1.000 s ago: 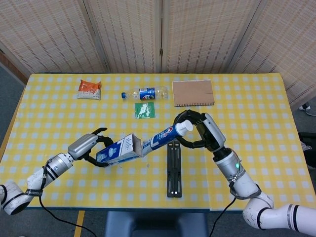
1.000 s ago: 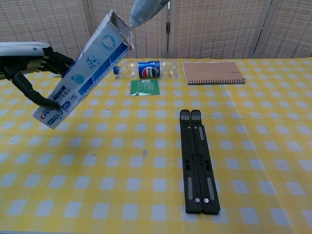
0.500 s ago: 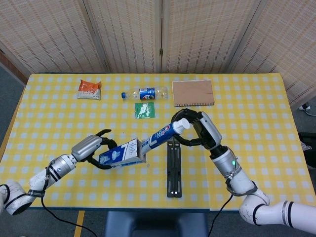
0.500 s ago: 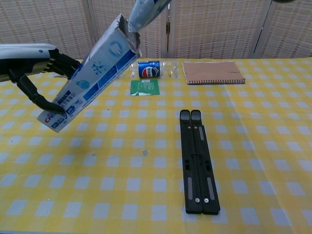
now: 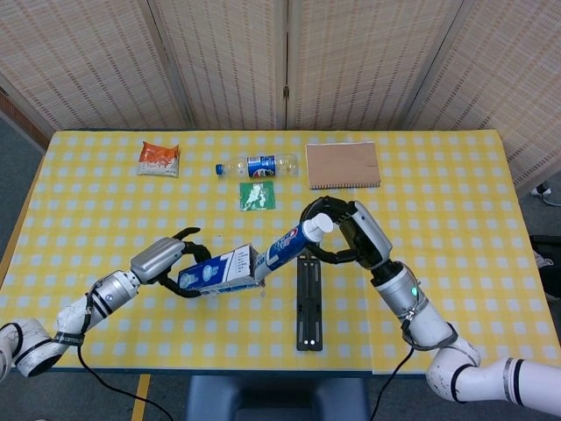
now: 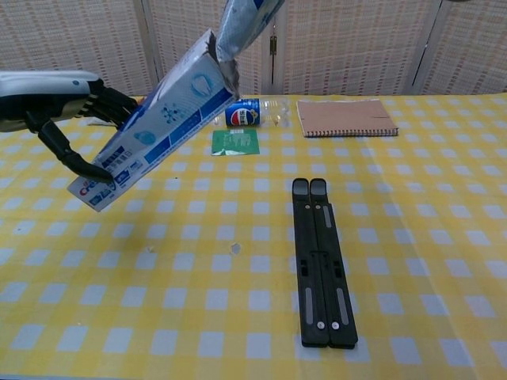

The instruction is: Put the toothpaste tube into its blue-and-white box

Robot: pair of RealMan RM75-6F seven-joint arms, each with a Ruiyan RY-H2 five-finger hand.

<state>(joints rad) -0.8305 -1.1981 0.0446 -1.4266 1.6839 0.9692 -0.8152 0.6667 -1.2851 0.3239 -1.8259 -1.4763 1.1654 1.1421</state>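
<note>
My left hand (image 5: pixel 165 259) (image 6: pixel 59 115) grips the closed end of the blue-and-white box (image 5: pixel 219 269) (image 6: pixel 154 131), held tilted above the table with its open mouth toward the right. My right hand (image 5: pixel 346 237) grips the cap end of the toothpaste tube (image 5: pixel 289 244). The tube's flat tail (image 6: pixel 242 24) sits inside the box mouth. In the chest view the right hand is out of frame and only the tube's lower part shows at the top edge.
A black folded stand (image 5: pixel 308 294) (image 6: pixel 321 261) lies just under the tube. Behind are a plastic bottle (image 5: pixel 259 165), a green packet (image 5: pixel 258 196), a brown notebook (image 5: pixel 343 164) and an orange snack bag (image 5: pixel 159 159) on the yellow checked table (image 5: pixel 456 228).
The box and tube have come together: the box shifted right and the tube's tail has gone from the box mouth's edge to inside it. Both hands moved slightly toward each other.
</note>
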